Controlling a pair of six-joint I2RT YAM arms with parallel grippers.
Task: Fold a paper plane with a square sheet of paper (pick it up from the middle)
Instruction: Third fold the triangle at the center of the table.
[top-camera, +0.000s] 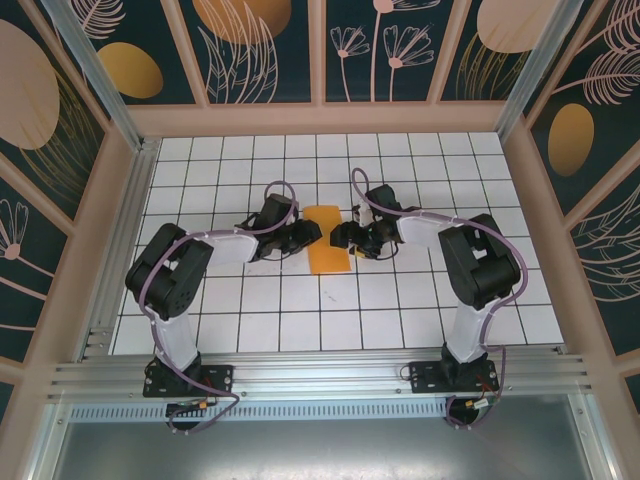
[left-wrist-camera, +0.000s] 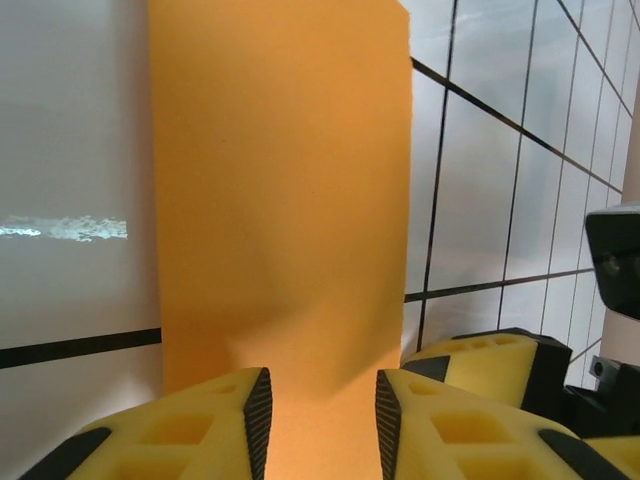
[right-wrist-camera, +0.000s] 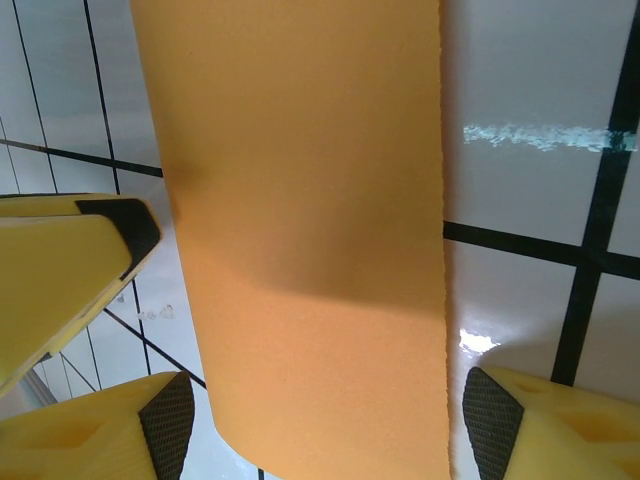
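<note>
- White grid-tiled table (top-camera: 250, 300) (dark floral walls (top-camera: 270, 40) around).
- Orange paper (top-camera: 326, 242) lies flat.
- Left gripper (left-wrist-camera: 322, 400): jaws narrowly apart above it.
- Right gripper (right-wrist-camera: 328, 420): jaws wide, straddling it.

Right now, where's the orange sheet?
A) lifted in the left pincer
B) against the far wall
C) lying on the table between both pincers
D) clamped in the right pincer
C: the orange sheet lies on the white grid table, with the left pincer at one edge and the right pincer at the other, both with jaws apart.
</note>
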